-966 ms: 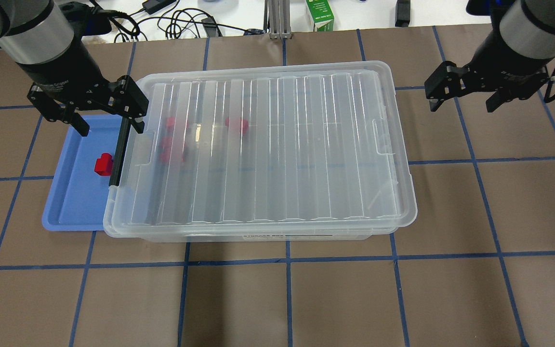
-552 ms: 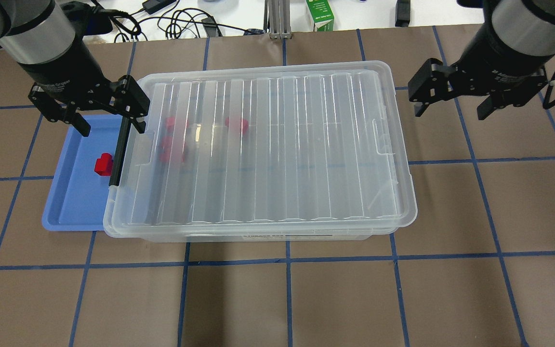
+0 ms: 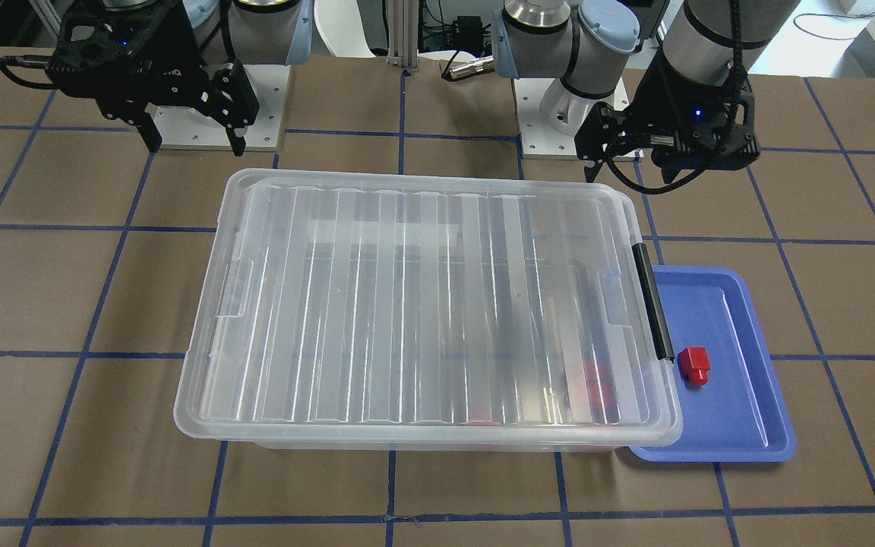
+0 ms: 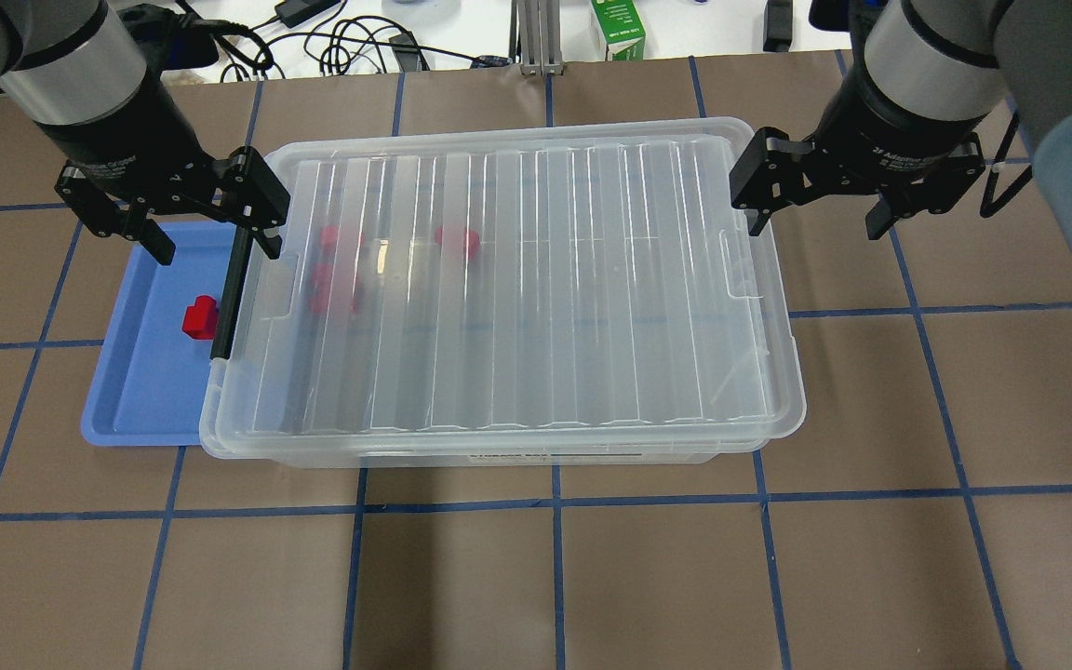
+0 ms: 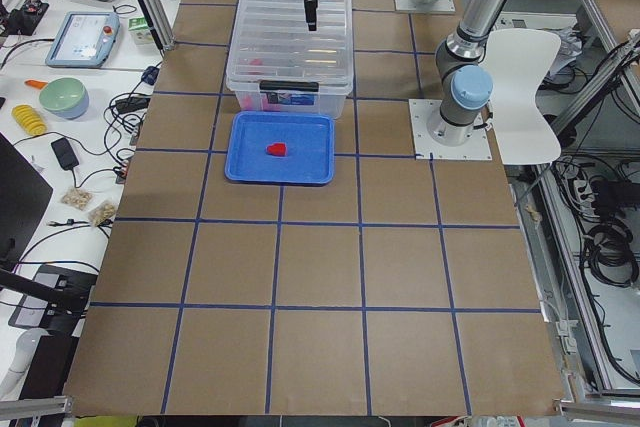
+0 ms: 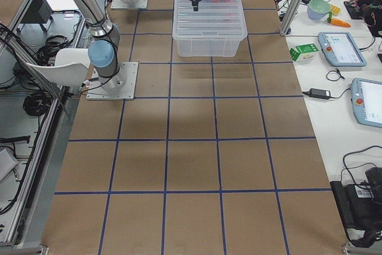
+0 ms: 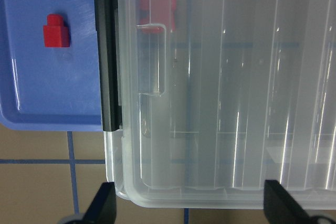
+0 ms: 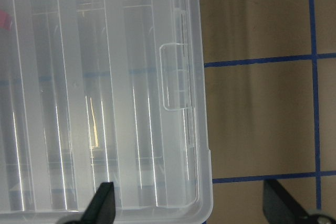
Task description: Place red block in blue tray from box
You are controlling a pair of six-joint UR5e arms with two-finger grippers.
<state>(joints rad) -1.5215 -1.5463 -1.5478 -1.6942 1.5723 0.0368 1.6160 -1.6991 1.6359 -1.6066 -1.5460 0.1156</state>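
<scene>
The clear box [image 4: 517, 288] stands mid-table with its ribbed lid on and its black latch [image 4: 229, 288] at the left end. Several red blocks [image 4: 457, 240] show dimly through the lid. One red block [image 4: 201, 316] lies in the blue tray [image 4: 140, 400], which sits against the box's left end; both also show in the front view, the red block [image 3: 693, 365] in the blue tray [image 3: 741, 425]. My left gripper [image 4: 215, 249] is open and empty above the latch end. My right gripper [image 4: 817, 226] is open and empty at the box's far right corner, one finger over the lid's edge.
A green carton [image 4: 618, 28], cables and a metal post [image 4: 536, 37] lie beyond the table's far edge. Blue tape lines cross the brown table top. The robot bases [image 3: 210, 106] stand behind the box in the front view.
My right gripper has moved left, from beside the box to its far right corner. My left gripper, the box, the tray and the blocks have not moved.
</scene>
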